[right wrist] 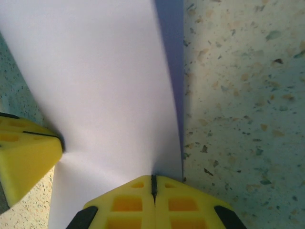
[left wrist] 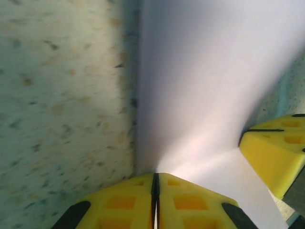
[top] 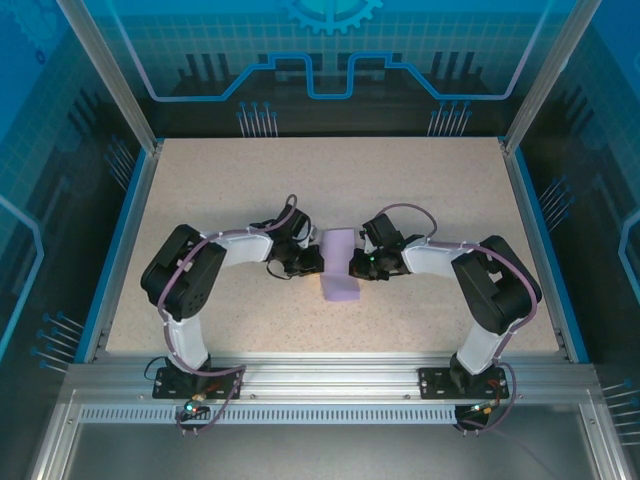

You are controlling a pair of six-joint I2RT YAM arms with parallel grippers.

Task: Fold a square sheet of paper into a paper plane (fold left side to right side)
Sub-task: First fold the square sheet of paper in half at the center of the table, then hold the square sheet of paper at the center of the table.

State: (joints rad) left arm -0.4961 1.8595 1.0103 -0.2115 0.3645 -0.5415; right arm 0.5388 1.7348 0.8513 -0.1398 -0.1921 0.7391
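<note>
Paper (top: 340,283): narrow lavender strip; L hand (left wrist: 155,191), R hand (right wrist: 153,191) at its edges.

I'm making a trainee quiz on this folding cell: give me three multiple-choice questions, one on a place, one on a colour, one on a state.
1. Where does the sheet of paper lie? A) between the left gripper and right gripper; B) far left; C) at the near edge.
2. Its colour? A) yellow; B) green; C) pale lavender.
3. The grippers' jaws? A) both wide open; B) both shut; C) one open.
Answers: A, top view shows it between their tips; C, lavender in every view; C, the left is slightly open, the right shut.
</note>
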